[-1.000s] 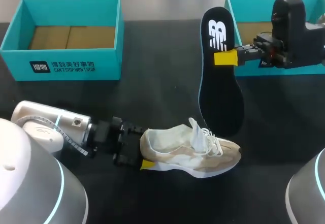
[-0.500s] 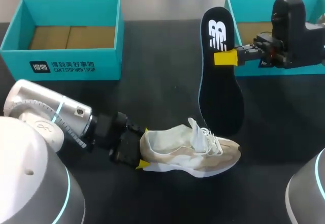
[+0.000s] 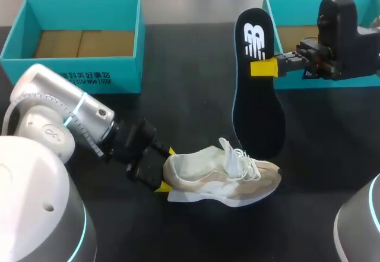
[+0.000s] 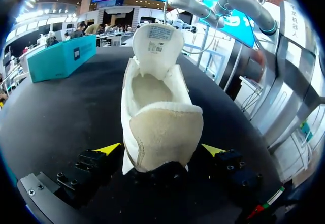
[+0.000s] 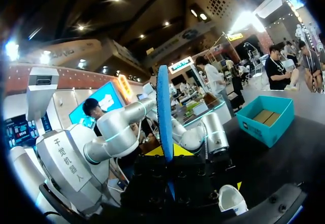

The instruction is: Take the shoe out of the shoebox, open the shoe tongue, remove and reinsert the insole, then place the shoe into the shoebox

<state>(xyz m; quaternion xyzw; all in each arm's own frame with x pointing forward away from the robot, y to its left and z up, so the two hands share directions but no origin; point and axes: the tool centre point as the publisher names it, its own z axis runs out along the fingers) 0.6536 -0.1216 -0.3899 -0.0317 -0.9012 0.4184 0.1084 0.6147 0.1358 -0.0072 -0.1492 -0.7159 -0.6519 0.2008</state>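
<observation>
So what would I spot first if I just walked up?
Probably the tall black insole, which the right hand holds upright by its edge, in front of a teal box. Next is the beige shoe on the table just below it. Its tongue is pulled up and its heel sits between the open fingers of the left hand.

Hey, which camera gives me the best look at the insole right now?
The head view: the insole stands upright, its printed face showing, clamped by the right jaws. The right wrist view shows only its thin blue edge between those jaws. The left wrist view does not show it.
</observation>
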